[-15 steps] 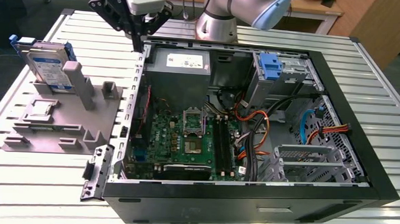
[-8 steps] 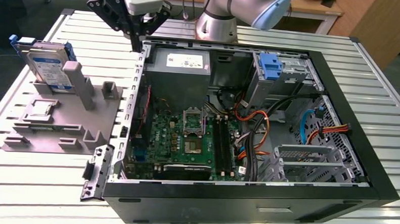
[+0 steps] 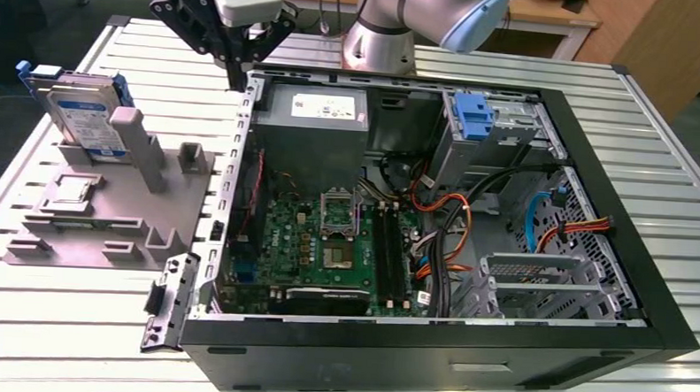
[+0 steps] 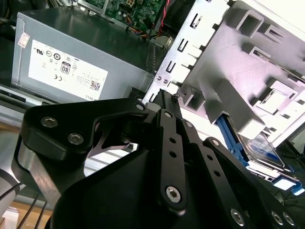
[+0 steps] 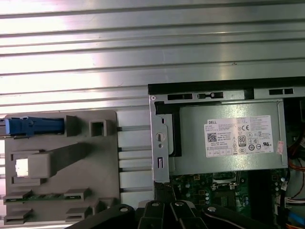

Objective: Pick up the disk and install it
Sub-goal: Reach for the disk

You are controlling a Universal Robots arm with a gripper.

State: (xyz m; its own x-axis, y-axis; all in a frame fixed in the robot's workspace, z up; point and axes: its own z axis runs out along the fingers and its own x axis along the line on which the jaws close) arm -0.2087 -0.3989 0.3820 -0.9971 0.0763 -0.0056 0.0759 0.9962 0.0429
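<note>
The slatted metal counter (image 3: 61, 325) carries everything. On it lies an open tower computer case (image 3: 438, 346) with its motherboard (image 3: 324, 248) exposed. I read the exterior view as a clock face centred on that case. A grey holding fixture (image 3: 101, 212) sits on the counter at nine o'clock, just beside the case wall. The grey power supply (image 3: 312, 110) fills the case's eleven o'clock corner, and a blue carrier (image 3: 472, 117) sits in a bay at one o'clock. The disk (image 3: 80, 118) stands on edge in the fixture at ten o'clock, framed by its blue bracket and untouched. My tool (image 3: 236, 76) hangs above the case rim at eleven o'clock, between disk and power supply, fingers drawn together on nothing. I judge this the approach stage, with pickup not yet done. As a thin slab on edge, the disk should take a grip best across its flat faces. White printed labels show on the disk and the power supply; I leave their print unread
</note>
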